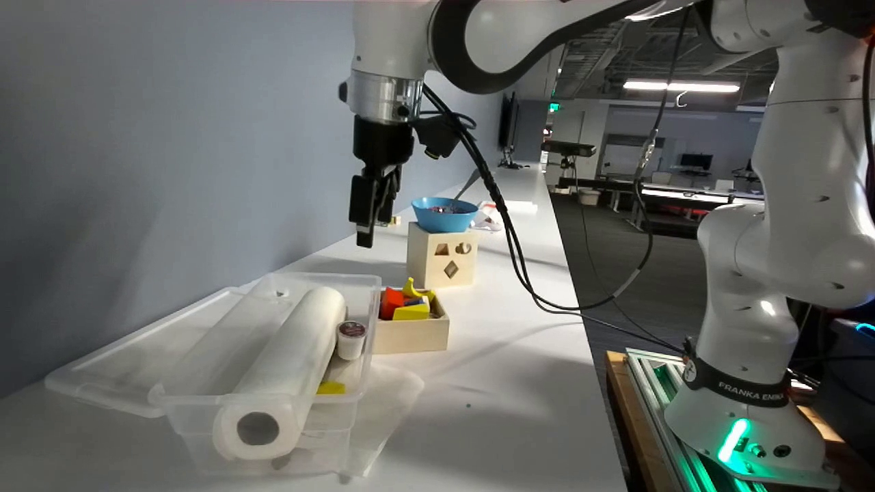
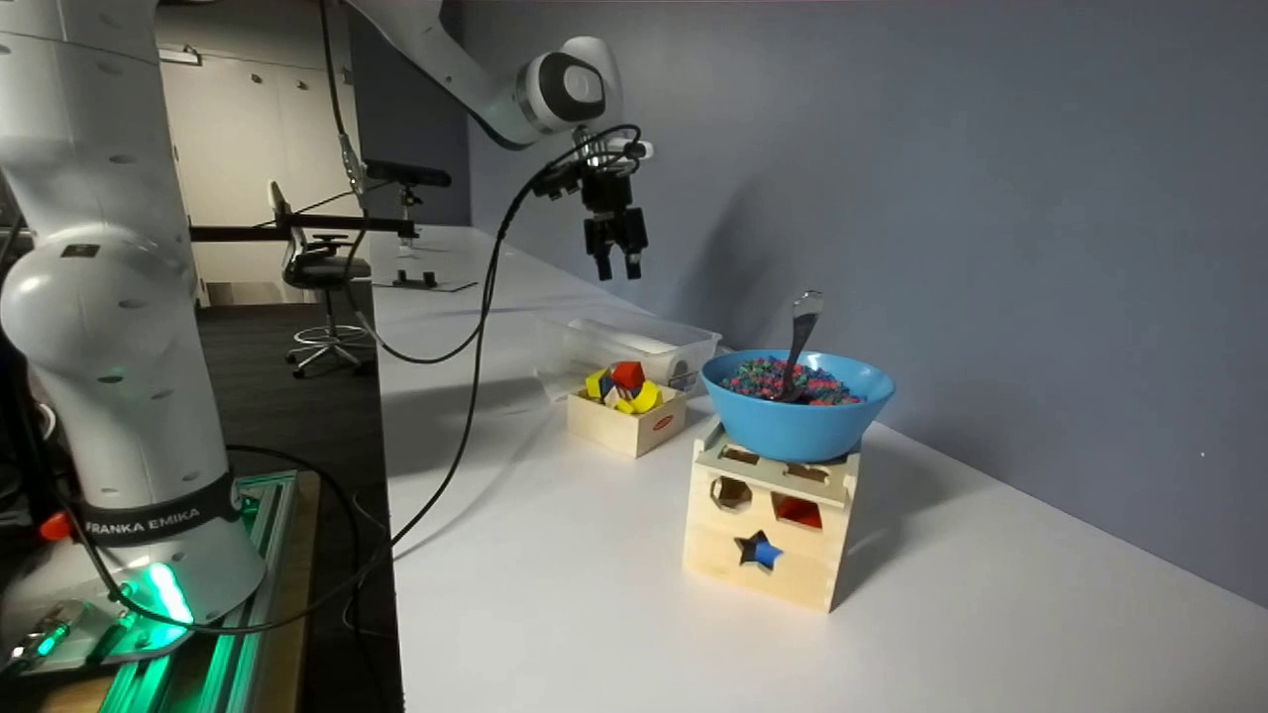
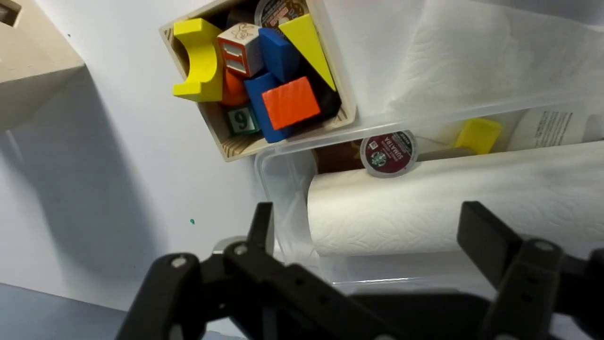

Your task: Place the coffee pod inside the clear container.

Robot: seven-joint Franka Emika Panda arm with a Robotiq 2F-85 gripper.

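The clear container [image 1: 321, 279] lies on the table by the wall, also seen in an exterior view [image 2: 693, 342] and the wrist view [image 3: 288, 189]. A white coffee pod [image 1: 351, 340] with a dark red lid is inside it, beside the paper towel roll; its lid faces up in the wrist view [image 3: 389, 153]. A further pod [image 3: 279, 12] with a brown lid lies in the small tan box, partly hidden by blocks. My gripper [image 3: 368, 219] is open and empty, high above the container in both exterior views [image 1: 370, 229] [image 2: 618, 267].
The paper towel roll [image 1: 294, 369] and a yellow block [image 1: 331, 387] lie in the container. The tan box [image 1: 413, 338] of coloured blocks stands beside it. A blue bowl [image 2: 792, 421] with a spoon sits on a wooden shape sorter [image 2: 713, 540]. A wall [image 2: 941, 198] runs along the table.
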